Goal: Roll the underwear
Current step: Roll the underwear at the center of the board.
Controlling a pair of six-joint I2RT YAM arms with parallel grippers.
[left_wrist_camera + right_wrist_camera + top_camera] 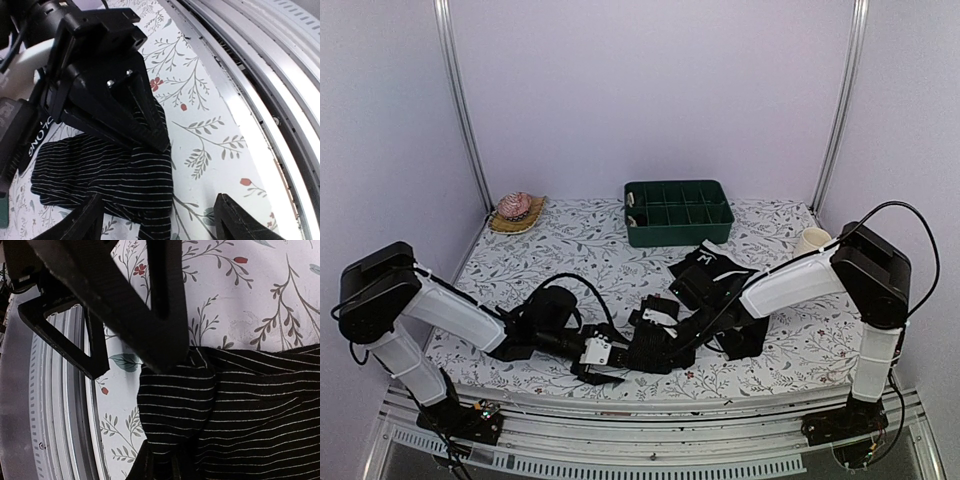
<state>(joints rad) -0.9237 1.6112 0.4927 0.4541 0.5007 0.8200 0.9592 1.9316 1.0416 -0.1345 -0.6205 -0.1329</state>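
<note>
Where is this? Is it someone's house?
Probably not a house, more like a robot test booth. A left arm and a right arm stand on a metal rail by a flowery table, with plain walls and metal posts around.

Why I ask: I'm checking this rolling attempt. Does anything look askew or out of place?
Nothing is spilled or damaged. The striped underwear lies bunched and crooked close to the front edge of the table, no tidy roll. The right hand is shut on its edge; the left hand is open.
</note>
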